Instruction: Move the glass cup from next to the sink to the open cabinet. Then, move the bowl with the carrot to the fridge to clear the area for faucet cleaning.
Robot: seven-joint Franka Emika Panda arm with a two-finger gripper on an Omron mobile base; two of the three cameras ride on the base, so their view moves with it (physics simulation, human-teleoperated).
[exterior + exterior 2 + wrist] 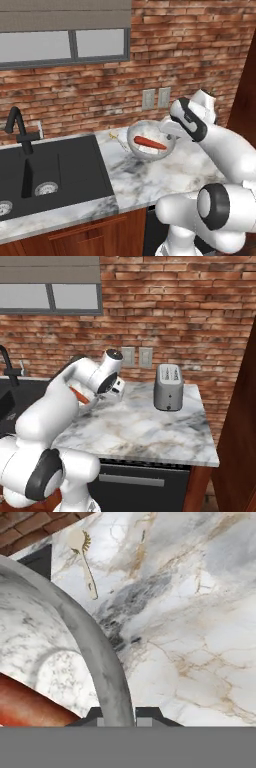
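The gripper [118,717] pinches the bowl [148,141] by its rim. The carrot [150,143] lies inside, right of the sink [50,172].

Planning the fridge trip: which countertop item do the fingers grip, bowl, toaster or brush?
The bowl holding the carrot; the fingers pinch its rim, unlike toaster and brush.

Marble countertop [165,180], white with grey and tan veining, running along the brick wall. Set into its left part, the matte black sink [60,170]. Held above the marble just right of the sink, the white bowl [150,141]. Beside the bowl, lying flat, a small pale dish brush [86,567]. Further right, standing upright, a silver toaster [168,387].
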